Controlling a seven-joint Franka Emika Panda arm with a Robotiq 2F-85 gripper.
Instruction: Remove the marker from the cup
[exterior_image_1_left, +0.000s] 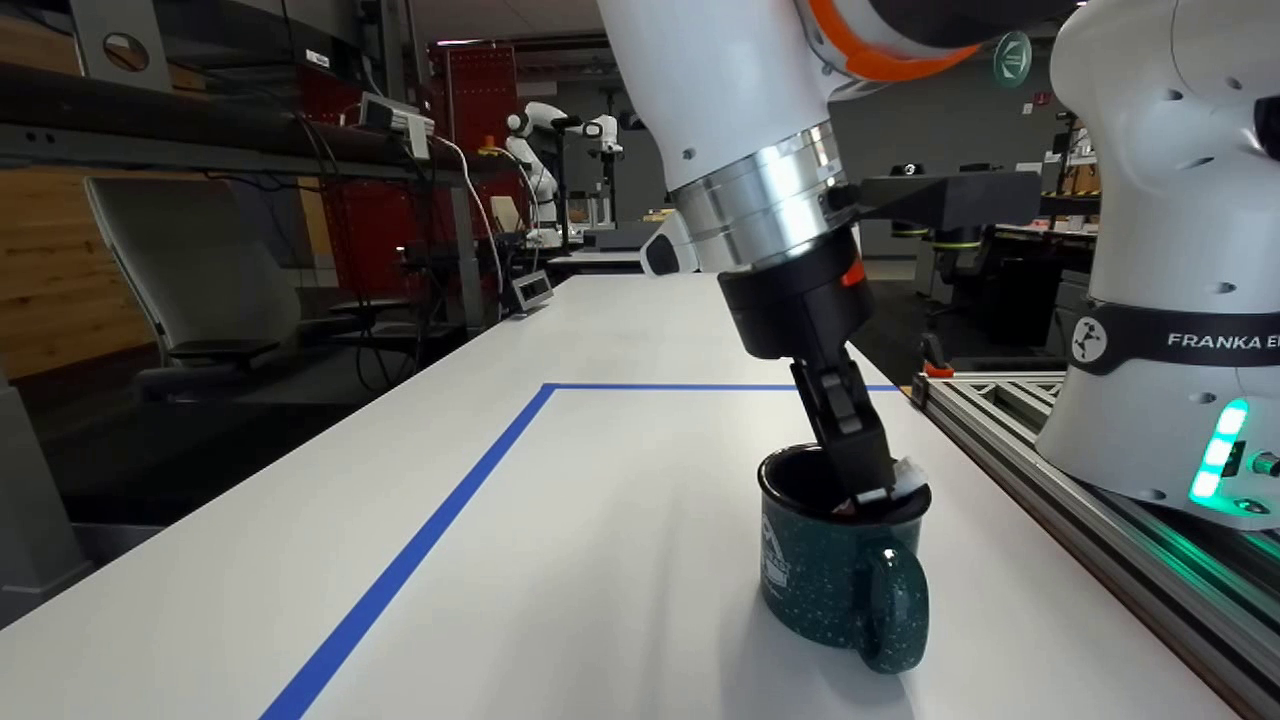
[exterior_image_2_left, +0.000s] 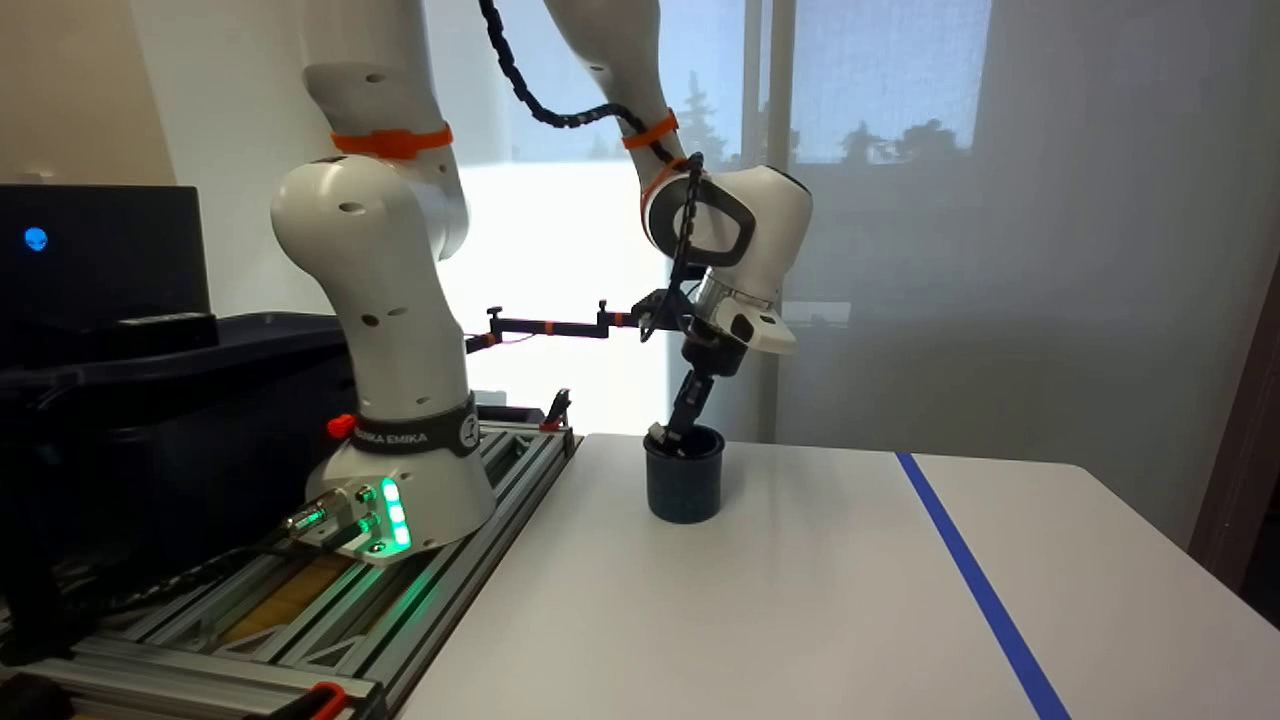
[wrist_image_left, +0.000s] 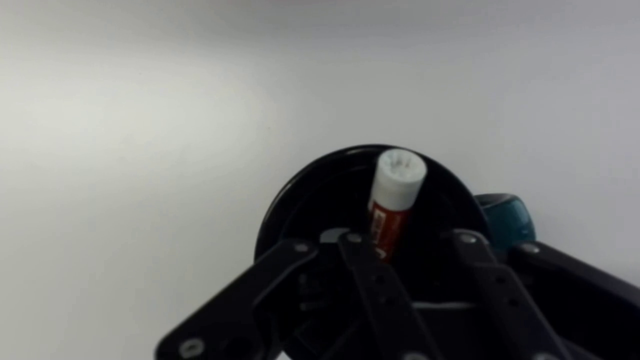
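Observation:
The cup (exterior_image_1_left: 815, 585) is a dark green speckled mug, upright on the white table (exterior_image_1_left: 560, 560); its handle (wrist_image_left: 510, 222) is at the right in the wrist view. Leaning inside it is the marker (wrist_image_left: 397, 182), white at its upper end with a red printed body. That white end pokes above the rim in both exterior views; its lower end is hidden in the dark cup. My gripper (wrist_image_left: 401, 236) reaches tilted into the mouth, fingers (exterior_image_1_left: 850, 440) partly closed. The marker runs between them, near the left one in the wrist view. Whether the pads touch it is too dark to see.
The cup's wall rises around my fingertips. Alongside the table runs the metal frame (exterior_image_2_left: 480, 560) bearing the robot base (exterior_image_2_left: 410, 490). Blue tape (exterior_image_1_left: 430, 555) marks lines on the tabletop. A wall with window blinds (exterior_image_2_left: 1000, 330) stands behind the table's end.

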